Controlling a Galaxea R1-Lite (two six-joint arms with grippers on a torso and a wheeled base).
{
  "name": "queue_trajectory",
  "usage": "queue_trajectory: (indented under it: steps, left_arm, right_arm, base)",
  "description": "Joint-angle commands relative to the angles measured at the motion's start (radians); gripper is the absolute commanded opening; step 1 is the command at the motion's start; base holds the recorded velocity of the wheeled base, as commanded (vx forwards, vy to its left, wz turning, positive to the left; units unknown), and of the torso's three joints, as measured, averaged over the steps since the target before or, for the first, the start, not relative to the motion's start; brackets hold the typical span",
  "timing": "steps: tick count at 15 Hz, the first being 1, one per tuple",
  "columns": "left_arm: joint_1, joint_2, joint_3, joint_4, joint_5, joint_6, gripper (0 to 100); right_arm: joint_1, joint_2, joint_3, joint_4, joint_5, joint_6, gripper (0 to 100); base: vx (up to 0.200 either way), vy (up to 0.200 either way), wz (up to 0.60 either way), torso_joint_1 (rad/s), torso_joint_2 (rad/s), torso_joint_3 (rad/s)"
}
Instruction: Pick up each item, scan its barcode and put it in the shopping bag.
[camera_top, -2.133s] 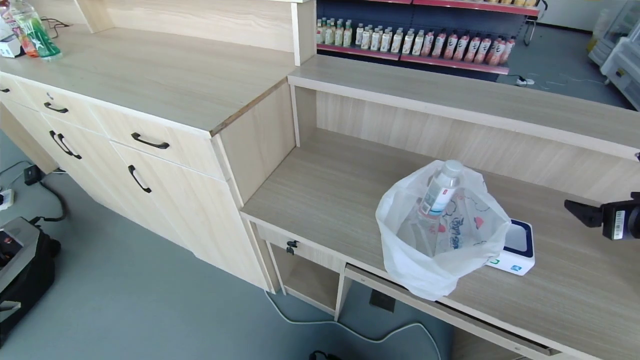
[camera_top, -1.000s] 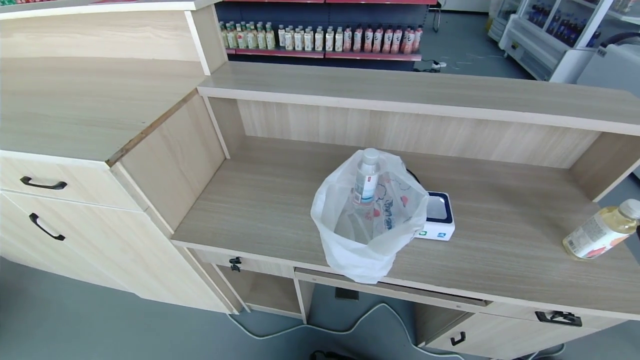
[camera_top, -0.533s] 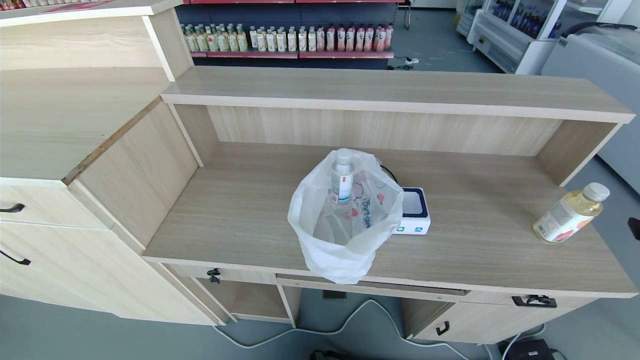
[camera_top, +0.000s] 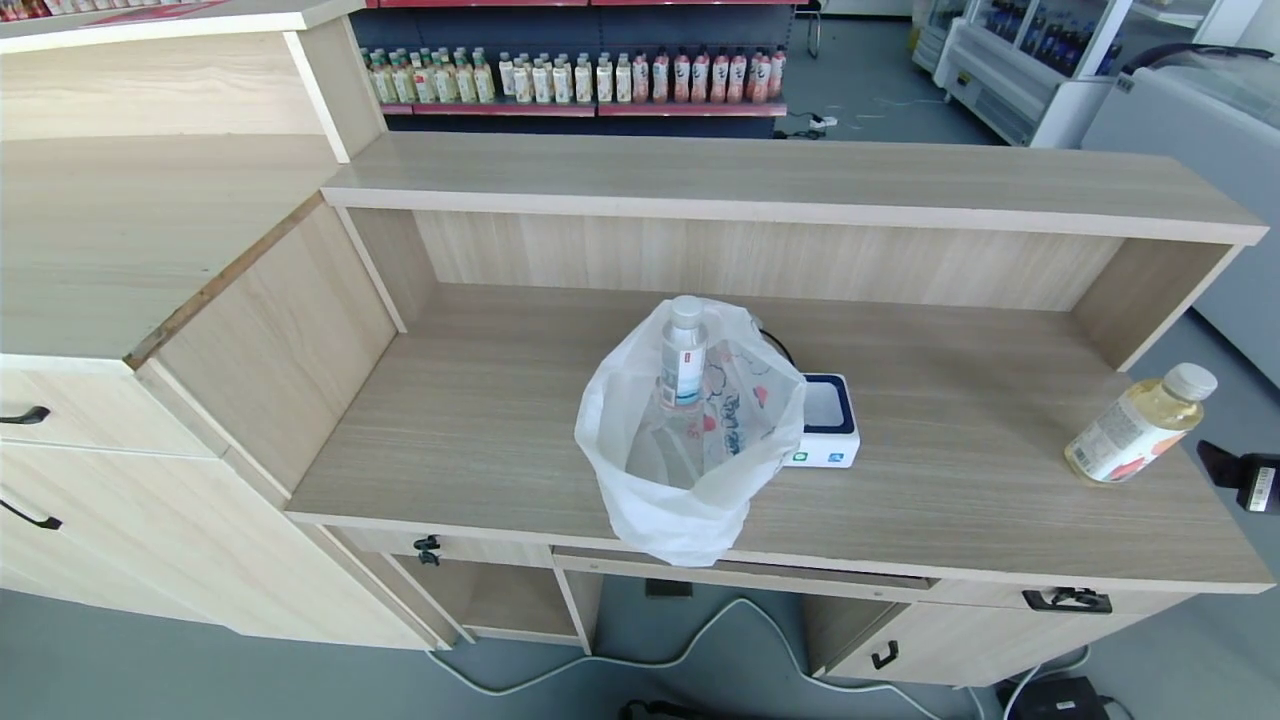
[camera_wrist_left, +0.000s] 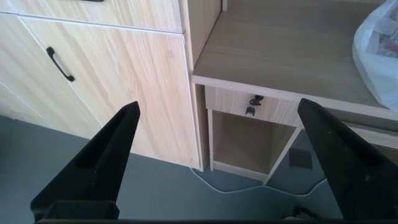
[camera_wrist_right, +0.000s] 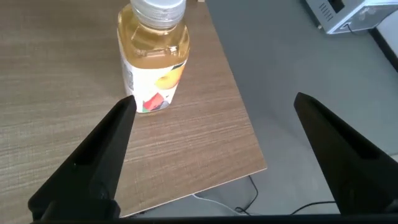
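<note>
At the counter's (camera_top: 950, 500) right end, the right hand (camera_wrist_right: 214, 102), spread wide, hovers near the standing juice bottle (camera_wrist_right: 152, 68), apparently the next item to grasp, scan and drop into the shopping bag (camera_top: 640, 500).

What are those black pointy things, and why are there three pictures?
This is a robot with two arms. One picture comes from a camera on its head, looking down at a wooden counter. The other two come from its wrists: the black points are its left gripper and right gripper, both open, holding nothing. On the counter stand a white shopping bag with a water bottle inside, a small scanner beside it, and a yellow drink bottle near the right gripper.
</note>
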Motion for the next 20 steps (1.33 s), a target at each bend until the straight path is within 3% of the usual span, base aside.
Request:
queue_trajectory:
  steps: [1, 9, 12, 16, 20]
  left_arm:
    - [0.000, 0.000, 0.000, 0.000, 0.000, -0.001, 100]
    - [0.000, 0.000, 0.000, 0.000, 0.000, 0.001, 100]
    - [0.000, 0.000, 0.000, 0.000, 0.000, -0.001, 100]
    - [-0.002, 0.000, 0.000, 0.000, 0.000, 0.001, 100]
    - [0.000, 0.000, 0.000, 0.000, 0.000, 0.001, 100]
  right_arm:
    - [-0.002, 0.073, -0.007, -0.028, 0.001, -0.024, 100]
    - [-0.023, 0.154, -0.108, -0.037, 0.008, 0.032, 100]
    - [-0.005, 0.193, -0.142, -0.037, 0.085, 0.033, 100]
    - [0.063, 0.268, -0.293, -0.028, 0.087, 0.035, 100]
    - [0.095, 0.302, -0.292, -0.028, 0.085, 0.025, 100]
  base:
    - [0.000, 0.000, 0.00, 0.000, 0.00, 0.000]
    - [0.000, 0.000, 0.00, 0.000, 0.00, 0.000]
    - [0.000, 0.000, 0.00, 0.000, 0.00, 0.000]
    - [0.000, 0.000, 0.00, 0.000, 0.00, 0.000]
    - [0.000, 0.000, 0.00, 0.000, 0.00, 0.000]
